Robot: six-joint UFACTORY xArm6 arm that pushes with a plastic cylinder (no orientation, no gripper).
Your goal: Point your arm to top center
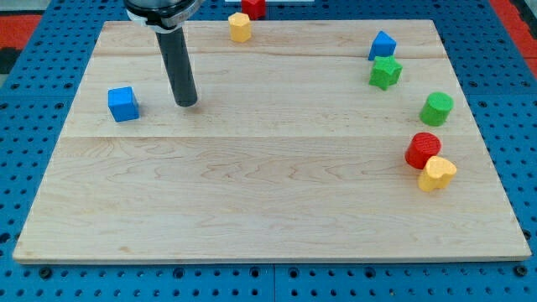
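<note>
My tip (186, 103), the lower end of a straight dark rod, rests on the pale wooden board (252, 193) in its upper-left part, near a blue cube (123, 103) that lies to the view's left of it, not touching. I carry no claw at all, so there is nothing to open, narrow or hold; the rod stands bare and upright.

The goal, the board's top centre, lies up and to the view's right of my tip. A yellow hexagonal block (240, 27) sits at the top edge there, with a red block (253, 7) just behind it, partly cut off by the frame.

Along the view's right side a blue triangular block (382, 44) sits just above a green star-like block (385, 73); lower down are a green cylinder (436, 109), a red cylinder (423, 150) and a yellow block (436, 174) touching it.

The task needs no grasp. In my judgement the small blocks are light, rigid and slide easily on smooth wood, so the yellow hexagonal one could be knocked off the edge if I arrive carelessly.
</note>
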